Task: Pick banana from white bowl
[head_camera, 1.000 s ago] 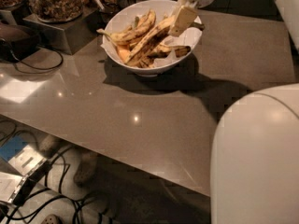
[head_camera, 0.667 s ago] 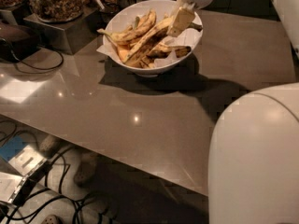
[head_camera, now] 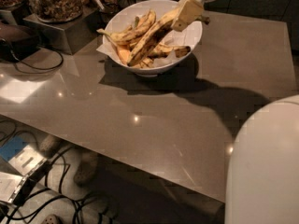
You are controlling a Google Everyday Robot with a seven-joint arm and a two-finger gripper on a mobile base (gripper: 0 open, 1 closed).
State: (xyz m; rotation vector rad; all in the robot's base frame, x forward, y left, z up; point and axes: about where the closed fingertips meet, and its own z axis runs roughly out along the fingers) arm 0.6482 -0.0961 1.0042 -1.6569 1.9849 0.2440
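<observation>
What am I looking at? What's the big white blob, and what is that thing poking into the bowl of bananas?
You are looking through a robot's one camera. It looks down on a grey table; where the camera is mounted is not known. The white blob at the lower right looks like part of the robot's own body. At the top, the robot's arm ends in a gripper, a hand with two fingers, over the far side of the white bowl. It is shut on the stem end of the banana, the longest spotted one. The banana's other end lies in the bowl among smaller bananas. Behind the bowl, to the left, stand glass jars of nuts. On the floor lie cables.
</observation>
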